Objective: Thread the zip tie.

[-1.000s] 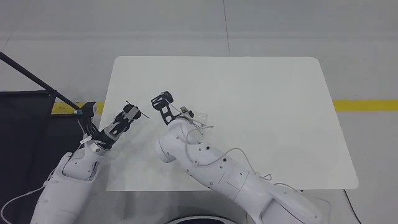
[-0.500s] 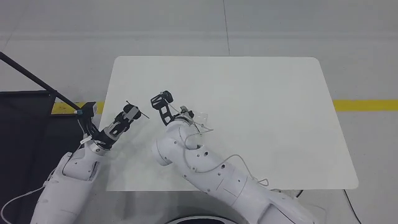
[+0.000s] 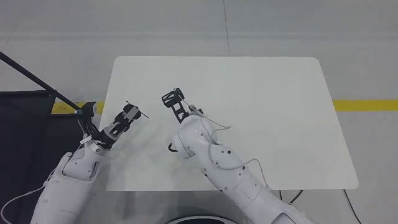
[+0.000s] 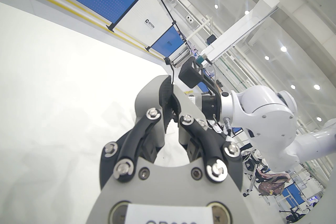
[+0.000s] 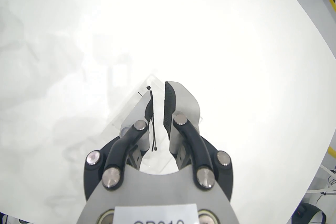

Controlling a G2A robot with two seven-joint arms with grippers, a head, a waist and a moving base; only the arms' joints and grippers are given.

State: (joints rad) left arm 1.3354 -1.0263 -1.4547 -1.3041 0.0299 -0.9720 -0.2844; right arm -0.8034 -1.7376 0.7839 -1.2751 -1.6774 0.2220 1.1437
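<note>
Black slender zip tie [image 4: 167, 60], left gripper [image 4: 170, 89] pinching

My two grippers crowd one patch by the tabletop's [image 3: 273, 93] left edge: the left gripper [image 3: 131, 112] sits just inside that edge, the right gripper [image 3: 173, 96] near beside it, with a narrow lane between them. My right arm [image 3: 214, 158] slants across from the near edge, blocking the middle of that edge, and a black pole [image 3: 31, 78] slants down to the tabletop's left edge from outside. Toward the far edge and the right edge I have wide room to pass.
</note>
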